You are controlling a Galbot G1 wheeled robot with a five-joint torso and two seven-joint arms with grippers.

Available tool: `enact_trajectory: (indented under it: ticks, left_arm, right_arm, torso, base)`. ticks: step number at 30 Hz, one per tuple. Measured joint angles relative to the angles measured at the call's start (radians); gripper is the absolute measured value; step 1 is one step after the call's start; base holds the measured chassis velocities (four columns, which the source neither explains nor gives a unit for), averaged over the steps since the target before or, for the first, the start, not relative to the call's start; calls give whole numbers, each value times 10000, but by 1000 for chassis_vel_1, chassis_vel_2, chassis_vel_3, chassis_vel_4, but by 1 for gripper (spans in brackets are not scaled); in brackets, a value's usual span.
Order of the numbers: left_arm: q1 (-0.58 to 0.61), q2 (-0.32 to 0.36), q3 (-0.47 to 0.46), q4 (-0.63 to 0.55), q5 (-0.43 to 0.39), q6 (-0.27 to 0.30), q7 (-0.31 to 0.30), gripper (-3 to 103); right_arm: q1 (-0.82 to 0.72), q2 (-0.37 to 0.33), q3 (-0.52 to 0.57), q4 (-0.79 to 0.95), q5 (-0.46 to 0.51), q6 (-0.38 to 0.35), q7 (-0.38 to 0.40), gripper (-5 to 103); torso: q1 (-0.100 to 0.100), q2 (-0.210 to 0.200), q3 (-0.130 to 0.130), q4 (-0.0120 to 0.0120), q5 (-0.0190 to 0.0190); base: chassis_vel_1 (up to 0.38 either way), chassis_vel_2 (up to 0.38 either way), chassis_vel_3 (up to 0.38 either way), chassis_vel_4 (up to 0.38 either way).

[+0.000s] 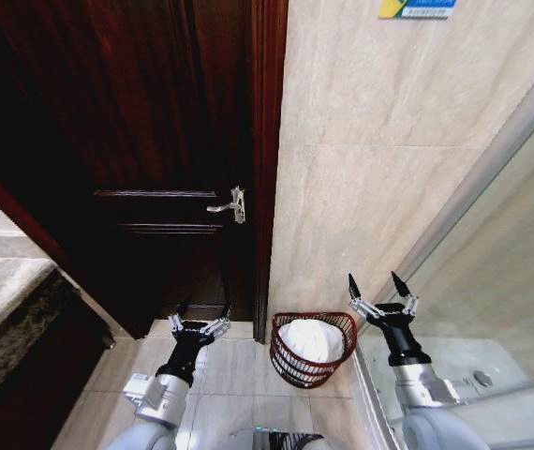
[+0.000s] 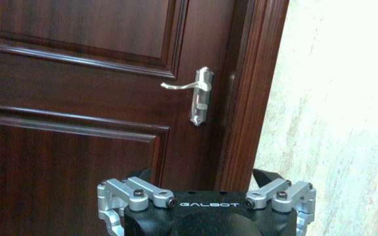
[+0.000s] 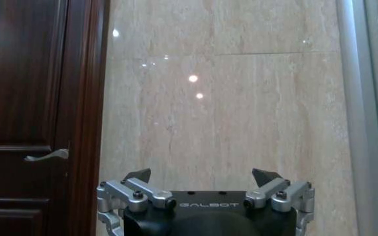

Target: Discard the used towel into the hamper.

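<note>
Apparently complete: towel (image 1: 310, 338) lies inside the hamper (image 1: 289, 361); left gripper (image 1: 200, 327) beside the hamper and right gripper (image 1: 382, 293) to the right of it, both spread wide, empty

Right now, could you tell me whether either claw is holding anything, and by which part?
Nothing is held. The left claw and right claw are both open and empty; the white towel lies inside the hamper.

Place: a bathroom, by the look of it.
Walls: polished beige stone tile (image 1: 370, 141).
Door: dark wooden panel door (image 1: 155, 141) with a silver lever handle (image 1: 229, 205).
Right side: glass shower screen (image 1: 511, 281).
Left side: stone-topped counter (image 1: 0, 281).
Floor: pale tile (image 1: 229, 384), red hamper (image 1: 312, 349) holding a white towel (image 1: 310, 338).
</note>
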Motion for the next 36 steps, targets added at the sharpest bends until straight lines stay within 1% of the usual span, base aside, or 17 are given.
enact_trajectory:
  ticks: [21, 36]
  left_arm:
    - [0, 0, 0, 0, 0, 0, 1, 100]
    - [0, 0, 0, 0, 0, 0, 1, 100]
  right_arm:
    - [0, 0, 0, 0, 0, 0, 0, 100]
    - [0, 0, 0, 0, 0, 0, 0, 100]
  torso:
    - [0, 0, 0, 0, 1]
    - [1, 0, 0, 0, 0]
  base:
    - [19, -18, -20, 17]
    - [58, -58, -61, 68]
